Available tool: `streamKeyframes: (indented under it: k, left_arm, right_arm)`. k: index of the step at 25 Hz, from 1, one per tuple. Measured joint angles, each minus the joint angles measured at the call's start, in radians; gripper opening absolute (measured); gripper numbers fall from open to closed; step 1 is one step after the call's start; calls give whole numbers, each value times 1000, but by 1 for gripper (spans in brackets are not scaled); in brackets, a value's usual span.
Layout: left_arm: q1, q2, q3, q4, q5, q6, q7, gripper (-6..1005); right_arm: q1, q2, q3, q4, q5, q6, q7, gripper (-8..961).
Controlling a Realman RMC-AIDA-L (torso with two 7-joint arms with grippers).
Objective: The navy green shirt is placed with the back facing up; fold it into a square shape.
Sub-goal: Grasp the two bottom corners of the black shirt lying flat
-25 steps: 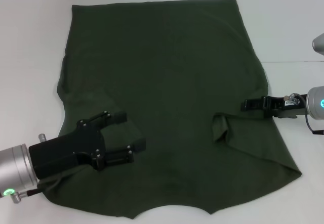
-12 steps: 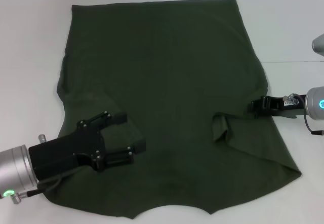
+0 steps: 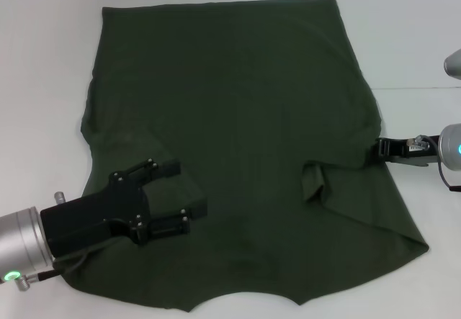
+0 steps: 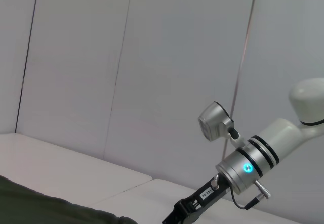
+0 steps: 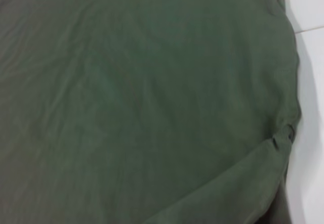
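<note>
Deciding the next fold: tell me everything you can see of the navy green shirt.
The navy green shirt is dark olive soft cloth, spread nearly flat on the white table, plain side up. One sleeve is folded inward, leaving a small flap. The left hand is open over its near-left part; the right hand sits at its right edge.

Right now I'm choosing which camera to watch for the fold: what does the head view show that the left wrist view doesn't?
Only the head view shows the whole navy green shirt spread on the white table, the left gripper with open jaws over its near left part, and a small raised fold. Only the left wrist view shows the wall panels behind. Both show the right gripper at the shirt's right edge.
</note>
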Motion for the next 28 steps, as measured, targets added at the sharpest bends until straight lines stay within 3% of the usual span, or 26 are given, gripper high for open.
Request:
streamKeyframes:
  k: [14,18,23,28]
  left_arm:
    - [10,-3,0,5,-9,13,0,920]
    - [12,-2,-11,6,-13,26,-2,920]
    - [13,-2,-15,6,-20,37,-1,920]
    - [14,-2,-17,6,-21,38,-1,920]
  right_arm:
    - [10,-5,12,-89,103,-28,-41,43]
    - [43,9,11,-78,113,22,-41,44]
    - [77,46,2,-70,114,111,-65,177]
    - [87,53,6,-69,116,126,-94,417]
